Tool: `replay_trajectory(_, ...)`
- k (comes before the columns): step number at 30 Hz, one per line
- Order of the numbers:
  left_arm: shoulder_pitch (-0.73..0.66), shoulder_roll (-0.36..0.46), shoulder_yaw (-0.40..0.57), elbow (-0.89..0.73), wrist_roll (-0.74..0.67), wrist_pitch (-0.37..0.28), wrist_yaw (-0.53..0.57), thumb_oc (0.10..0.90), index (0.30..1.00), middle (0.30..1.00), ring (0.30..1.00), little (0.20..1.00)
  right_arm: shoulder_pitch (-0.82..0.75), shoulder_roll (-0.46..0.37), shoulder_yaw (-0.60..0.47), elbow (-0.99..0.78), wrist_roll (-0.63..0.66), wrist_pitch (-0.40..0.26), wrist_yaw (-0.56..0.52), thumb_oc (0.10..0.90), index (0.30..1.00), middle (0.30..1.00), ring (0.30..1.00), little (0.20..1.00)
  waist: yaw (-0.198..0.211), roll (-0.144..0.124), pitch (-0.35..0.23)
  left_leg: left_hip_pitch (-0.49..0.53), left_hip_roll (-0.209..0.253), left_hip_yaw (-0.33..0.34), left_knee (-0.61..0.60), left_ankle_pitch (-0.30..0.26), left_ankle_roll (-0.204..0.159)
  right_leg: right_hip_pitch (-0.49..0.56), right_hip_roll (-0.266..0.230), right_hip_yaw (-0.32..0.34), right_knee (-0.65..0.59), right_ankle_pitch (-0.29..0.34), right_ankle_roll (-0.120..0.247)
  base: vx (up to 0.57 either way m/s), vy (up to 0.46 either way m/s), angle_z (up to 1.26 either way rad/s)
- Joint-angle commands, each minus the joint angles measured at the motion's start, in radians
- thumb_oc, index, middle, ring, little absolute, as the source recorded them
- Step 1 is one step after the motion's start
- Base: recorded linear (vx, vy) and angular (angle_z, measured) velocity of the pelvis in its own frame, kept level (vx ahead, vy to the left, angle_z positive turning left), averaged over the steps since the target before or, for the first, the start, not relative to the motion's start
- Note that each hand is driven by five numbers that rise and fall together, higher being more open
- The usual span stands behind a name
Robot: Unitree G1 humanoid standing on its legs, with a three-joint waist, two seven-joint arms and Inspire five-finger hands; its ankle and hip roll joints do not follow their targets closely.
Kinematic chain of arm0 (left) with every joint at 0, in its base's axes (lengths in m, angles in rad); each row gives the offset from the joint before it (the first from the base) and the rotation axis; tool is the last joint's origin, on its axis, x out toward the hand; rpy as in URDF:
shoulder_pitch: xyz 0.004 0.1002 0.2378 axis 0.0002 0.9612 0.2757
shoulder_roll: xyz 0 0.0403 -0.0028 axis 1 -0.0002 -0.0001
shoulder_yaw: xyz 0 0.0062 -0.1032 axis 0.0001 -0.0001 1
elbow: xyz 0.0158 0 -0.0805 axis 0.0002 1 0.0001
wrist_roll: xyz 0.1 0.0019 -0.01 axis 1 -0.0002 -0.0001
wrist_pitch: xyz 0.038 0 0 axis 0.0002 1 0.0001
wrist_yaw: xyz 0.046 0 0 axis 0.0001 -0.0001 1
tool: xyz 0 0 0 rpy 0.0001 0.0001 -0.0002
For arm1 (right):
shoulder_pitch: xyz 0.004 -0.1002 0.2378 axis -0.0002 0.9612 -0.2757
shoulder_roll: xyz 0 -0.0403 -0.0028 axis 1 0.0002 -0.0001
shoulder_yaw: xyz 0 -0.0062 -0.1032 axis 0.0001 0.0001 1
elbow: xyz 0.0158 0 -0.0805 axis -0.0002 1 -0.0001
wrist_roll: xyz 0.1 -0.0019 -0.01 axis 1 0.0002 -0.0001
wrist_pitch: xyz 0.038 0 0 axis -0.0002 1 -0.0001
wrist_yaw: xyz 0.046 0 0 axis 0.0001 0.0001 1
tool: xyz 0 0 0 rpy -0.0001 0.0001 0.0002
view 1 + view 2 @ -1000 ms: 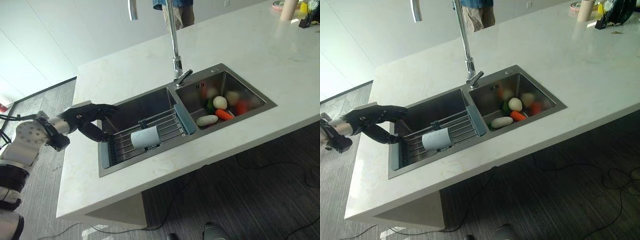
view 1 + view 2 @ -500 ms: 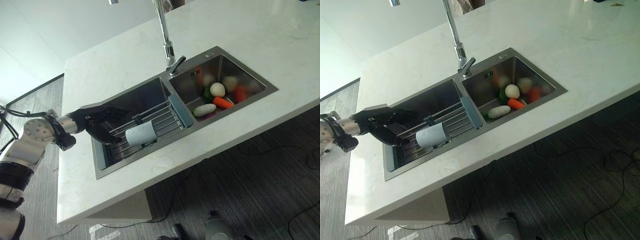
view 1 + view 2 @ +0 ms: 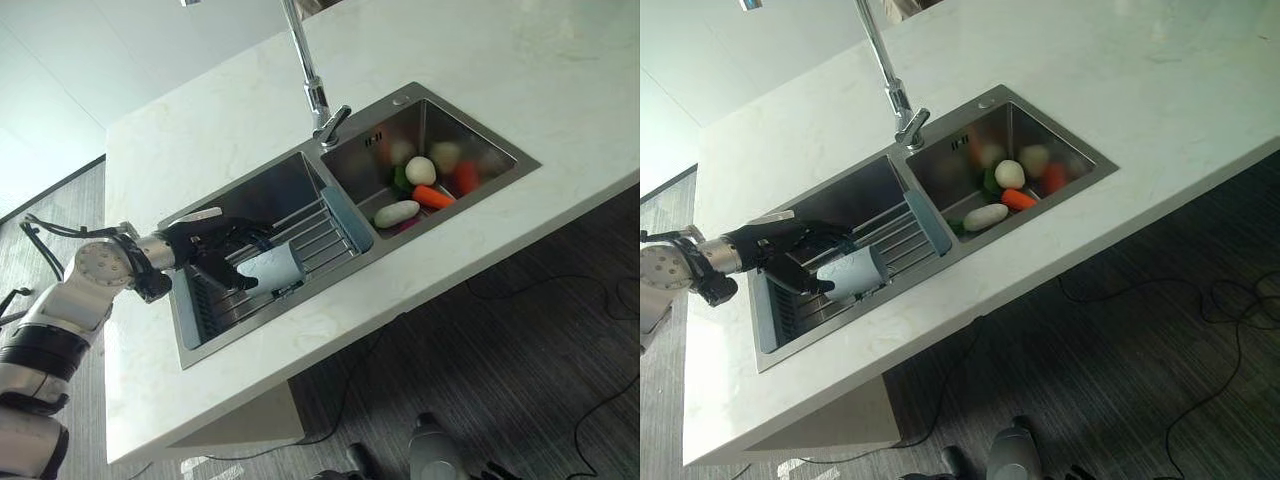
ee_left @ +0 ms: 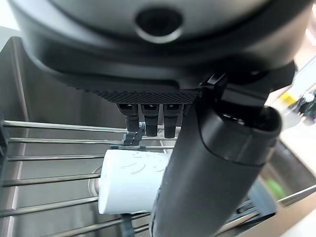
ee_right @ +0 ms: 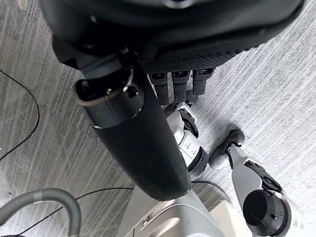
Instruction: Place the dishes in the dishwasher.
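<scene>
No readable text, labels or numbers; faint embossed marks on white cup (image 4: 131, 180) illegible.

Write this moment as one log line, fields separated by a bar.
left hand: open, at white cup, not gripping | cup: lying on sink rack | right hand: open, idle over floor

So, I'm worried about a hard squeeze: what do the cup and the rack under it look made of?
The cup looks like glazed white ceramic, possibly plastic: smooth, opaque, softly shiny. The rack looks like bare steel rods, grey with bright glints, with blue-grey plastic ends. The left hand reaches the cup, fingers straight.
</scene>
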Motion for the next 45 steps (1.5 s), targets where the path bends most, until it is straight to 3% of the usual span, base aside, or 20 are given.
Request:
replay_trajectory(1,-0.09,0.005,0.085,0.02,0.018,-0.041,0.078,0.8,0.9,0.9,0.9,0.9,0.075,-0.024,-0.007,-0.045,0.041,0.0,0.007,0.8,0.9,0.9,0.9,0.9,-0.013,-0.011,-0.044,-0.07,0.012,-0.07,0.174,-0.228,-0.029,0.028,-0.056,0.012,-0.082,-0.007,0.145,-0.01,-0.004,-0.08)
replay_trajectory(16,-0.061,-0.03,0.078,0.025,0.087,-0.05,0.11,0.8,0.9,0.9,0.9,0.9,0.089,-0.04,-0.016,-0.103,0.046,0.002,0.004,0.8,0.9,0.9,0.9,0.9,-0.031,-0.006,-0.008,-0.083,0.012,-0.07,0.174,-0.219,-0.033,0.009,-0.056,0.022,-0.082,-0.003,0.14,0.01,-0.001,-0.05)
replay_trajectory(20,-0.068,-0.04,0.059,0.026,0.17,-0.064,0.129,0.8,0.9,0.9,0.9,0.9,0.078,-0.052,-0.011,-0.127,0.055,0.002,0.006,0.8,0.9,0.9,0.9,0.9,-0.034,0.0,0.007,-0.092,0.008,-0.071,0.174,-0.214,-0.034,-0.001,-0.06,0.023,-0.082,-0.002,0.138,-0.01,0.02,-0.01)
replay_trajectory(27,-0.086,-0.002,0.019,0.023,0.259,-0.079,0.141,0.8,0.9,0.9,0.9,0.9,0.078,-0.059,-0.014,-0.14,0.06,0.006,0.008,0.8,0.9,0.9,0.9,0.9,-0.037,0.005,0.021,-0.098,0.007,-0.072,0.174,-0.21,-0.035,-0.005,-0.061,0.021,-0.082,-0.001,0.138,0.0,0.007,-0.01)
replay_trajectory(40,-0.094,-0.011,-0.022,0.03,0.35,-0.103,0.163,0.8,0.9,0.9,0.9,0.9,0.079,-0.054,-0.01,-0.164,0.061,-0.003,-0.001,0.8,0.9,0.9,0.9,0.9,-0.043,0.002,0.025,-0.092,0.008,-0.067,0.174,-0.213,-0.034,0.0,-0.064,0.018,-0.082,0.0,0.139,0.0,0.0,0.0)
replay_trajectory(41,-0.096,-0.012,-0.025,0.029,0.335,-0.11,0.168,0.4,0.3,0.3,0.3,0.3,0.079,-0.053,-0.01,-0.163,0.06,-0.005,-0.001,0.8,0.9,0.9,0.9,0.9,-0.043,0.001,0.024,-0.092,0.008,-0.068,0.174,-0.213,-0.034,0.001,-0.064,0.018,-0.082,-0.001,0.139,0.0,0.0,0.0)
replay_trajectory(45,-0.099,-0.015,-0.027,0.009,0.336,-0.124,0.177,0.4,0.3,0.3,0.3,0.3,0.07,-0.053,-0.006,-0.161,0.063,-0.005,-0.007,0.8,0.9,0.9,0.9,0.9,-0.039,0.0,0.022,-0.091,0.012,-0.068,0.174,-0.213,-0.036,0.002,-0.063,0.013,-0.082,-0.003,0.137,0.0,0.0,0.0)
